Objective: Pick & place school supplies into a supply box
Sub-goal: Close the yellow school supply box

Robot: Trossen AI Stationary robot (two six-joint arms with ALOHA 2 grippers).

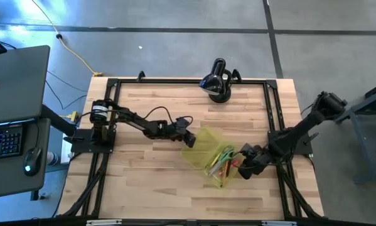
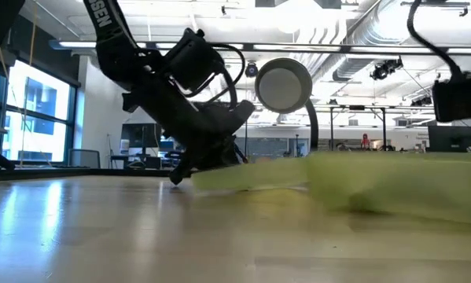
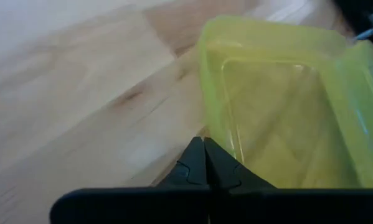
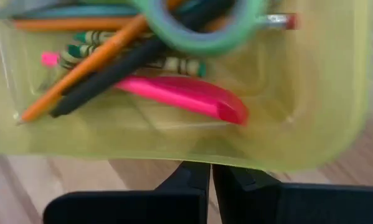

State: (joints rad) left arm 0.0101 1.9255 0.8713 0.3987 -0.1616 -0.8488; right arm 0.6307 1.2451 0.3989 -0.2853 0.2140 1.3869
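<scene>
So the wooden table point(image 1: 144, 188) has the yellow-green supply box point(image 1: 208, 156) lying open near the middle, slightly toward the right arm's side. The lid half sits empty while the tray half holds the school supplies point(image 4: 130, 56): pencils, a pink piece, and the green scissors handle point(image 4: 198, 28). Left gripper point(image 1: 188, 139) is at the lid's edge, fingertips pinched together with nothing between them. Right gripper point(image 1: 244, 168) is right up against the tray's rim, fingers nearly closed, empty too. A black domed device point(image 1: 216, 81) sits at the far edge.
</scene>
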